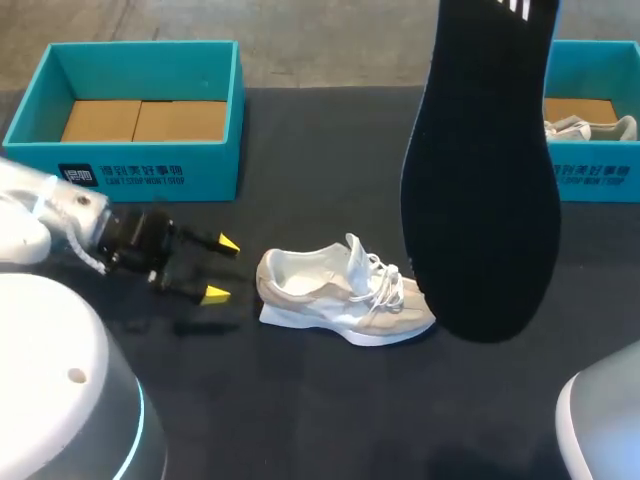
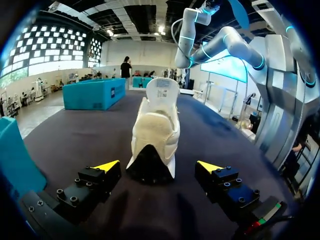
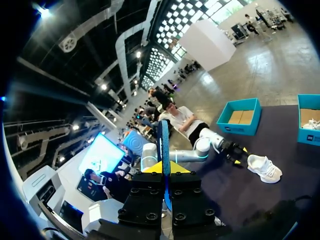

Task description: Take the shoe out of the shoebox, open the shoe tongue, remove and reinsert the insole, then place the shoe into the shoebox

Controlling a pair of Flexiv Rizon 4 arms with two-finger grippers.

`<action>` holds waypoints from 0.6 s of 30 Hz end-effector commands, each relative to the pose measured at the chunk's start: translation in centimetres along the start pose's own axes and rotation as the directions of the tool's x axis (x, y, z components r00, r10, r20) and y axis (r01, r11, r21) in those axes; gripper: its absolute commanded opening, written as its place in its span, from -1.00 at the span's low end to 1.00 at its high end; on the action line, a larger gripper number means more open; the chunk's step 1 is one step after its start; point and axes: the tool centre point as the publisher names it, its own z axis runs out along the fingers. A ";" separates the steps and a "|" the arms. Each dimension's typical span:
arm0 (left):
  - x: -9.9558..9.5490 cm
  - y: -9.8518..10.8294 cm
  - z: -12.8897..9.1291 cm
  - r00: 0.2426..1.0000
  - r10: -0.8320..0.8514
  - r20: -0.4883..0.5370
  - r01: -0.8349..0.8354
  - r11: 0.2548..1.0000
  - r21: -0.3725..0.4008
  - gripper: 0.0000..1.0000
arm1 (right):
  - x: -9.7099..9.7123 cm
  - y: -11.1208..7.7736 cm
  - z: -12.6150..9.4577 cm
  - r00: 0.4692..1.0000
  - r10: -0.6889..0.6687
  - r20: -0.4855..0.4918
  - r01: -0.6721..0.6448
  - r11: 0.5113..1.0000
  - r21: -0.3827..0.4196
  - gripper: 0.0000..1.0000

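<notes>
Half done: right gripper [image 3: 164, 167] pinches the insole [image 1: 480, 180] above the shoe [image 1: 340, 295], left gripper [image 1: 215, 268] spread at its heel, reinserting's probably next.

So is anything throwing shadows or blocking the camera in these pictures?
Head view: the black insole, held near the camera, blocks part of the table; the left pincer casts a faint shadow on it. Right wrist view: the insole, edge-on in the right pincer, shows as a thin strip.
</notes>
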 end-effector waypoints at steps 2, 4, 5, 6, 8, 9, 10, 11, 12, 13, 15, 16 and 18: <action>1.2 -3.1 -2.6 1.000 0.004 -0.010 -0.006 0.988 -0.155 1.00 | 0.1 0.2 0.1 1.000 0.002 0.003 -0.002 1.000 0.003 -1.00; 1.3 -3.8 -3.1 1.000 -0.014 -0.018 0.010 0.981 -0.194 1.00 | 0.1 0.2 0.1 1.000 0.002 0.003 -0.002 1.000 0.003 -1.00; 1.3 -4.1 -3.2 1.000 -0.018 -0.017 0.014 0.976 -0.219 1.00 | 0.1 0.2 0.1 1.000 0.002 0.003 -0.002 1.000 0.003 -1.00; 1.3 -4.4 -3.4 1.000 -0.021 -0.016 0.016 0.968 -0.251 1.00 | 0.1 0.2 0.1 1.000 0.002 0.003 -0.002 1.000 0.003 -1.00; 1.2 -4.8 -3.7 1.000 -0.018 -0.017 0.013 0.959 -0.283 1.00 | 0.1 0.2 0.1 1.000 0.002 0.003 -0.002 1.000 0.003 -1.00; 1.2 -4.8 -3.7 1.000 -0.018 -0.017 0.013 0.959 -0.283 1.00 | 0.1 0.2 0.1 1.000 0.002 0.003 -0.002 1.000 0.003 -1.00; 1.2 -5.3 -3.9 1.000 -0.004 -0.017 -0.002 0.943 -0.333 1.00 | 0.1 0.2 0.1 1.000 0.002 0.003 -0.002 1.000 0.003 -1.00; 1.2 -5.5 -4.0 1.000 0.003 -0.013 -0.008 0.937 -0.351 1.00 | 0.1 0.2 0.1 1.000 0.002 0.003 -0.002 1.000 0.003 -1.00; 1.1 -5.7 -4.0 1.000 0.004 -0.012 -0.008 0.933 -0.359 1.00 | 0.1 0.2 0.1 1.000 0.002 0.003 -0.002 1.000 0.003 -1.00; 1.1 -6.0 -4.2 1.000 0.006 -0.014 -0.011 0.925 -0.379 1.00 | 0.1 0.2 0.1 1.000 0.002 0.003 -0.002 1.000 0.003 -1.00; 0.9 -6.2 -4.4 1.000 0.010 -0.011 -0.014 0.915 -0.403 1.00 | 0.1 0.2 0.1 1.000 0.002 0.003 -0.002 1.000 0.003 -1.00; 0.9 -6.3 -4.5 1.000 0.019 -0.014 -0.023 0.904 -0.427 1.00 | 0.1 0.2 0.1 1.000 0.002 0.003 -0.002 1.000 0.003 -1.00; 0.8 -6.5 -4.6 1.000 0.021 -0.017 -0.026 0.896 -0.443 1.00 | 0.1 0.2 0.1 1.000 0.002 0.003 -0.002 1.000 0.003 -1.00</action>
